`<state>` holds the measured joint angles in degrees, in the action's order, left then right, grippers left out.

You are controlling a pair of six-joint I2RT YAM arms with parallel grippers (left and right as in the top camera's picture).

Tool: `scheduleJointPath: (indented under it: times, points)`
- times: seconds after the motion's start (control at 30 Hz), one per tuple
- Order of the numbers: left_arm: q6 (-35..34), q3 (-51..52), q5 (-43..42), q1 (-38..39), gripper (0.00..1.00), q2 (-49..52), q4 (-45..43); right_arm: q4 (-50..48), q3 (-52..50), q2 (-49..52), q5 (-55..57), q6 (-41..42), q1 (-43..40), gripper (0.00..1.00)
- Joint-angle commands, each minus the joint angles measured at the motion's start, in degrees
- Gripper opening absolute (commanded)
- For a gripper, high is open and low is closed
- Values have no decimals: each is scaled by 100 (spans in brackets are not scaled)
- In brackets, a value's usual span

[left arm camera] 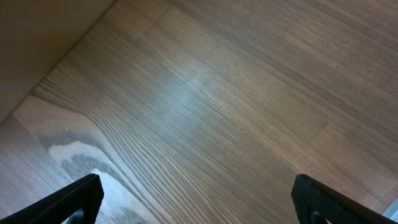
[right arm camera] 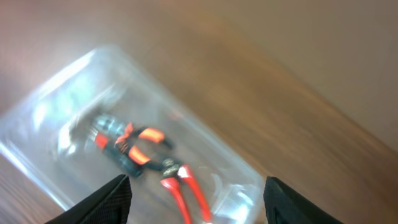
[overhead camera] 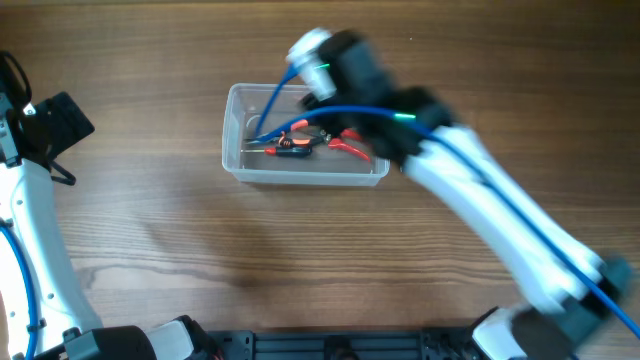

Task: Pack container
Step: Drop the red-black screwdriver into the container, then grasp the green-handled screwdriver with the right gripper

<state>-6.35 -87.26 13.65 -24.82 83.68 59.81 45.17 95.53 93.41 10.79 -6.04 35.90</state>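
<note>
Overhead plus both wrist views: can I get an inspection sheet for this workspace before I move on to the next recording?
Surface: wood-grain table; no spills seen.
Job's things: clear container mid-table, holding an orange-and-black hand tool and a red-handled tool; no lid seen.
Clutter: nothing seen outside the container.
End effectors: left end effector open over bare wood at the table's left side; right end effector open above the container, holding nothing, view blurred.
Cables: blue cable arcs from the right arm across the container's top; second blue cable runs along the left arm.
Surroundings: black rig base at the near edge.
</note>
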Motion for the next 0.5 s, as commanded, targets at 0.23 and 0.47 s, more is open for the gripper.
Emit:
scheduleJointPath:
  times: [0.23, 0.47]
  points:
    - [-55, -7, -31, -22, 100, 22, -17, 1196, -616, 358, -358, 2417, -2677, 66]
    - [-55, -7, -31, -22, 100, 22, -17, 723, -748, 2402, -1097, 2406, -2791, 56]
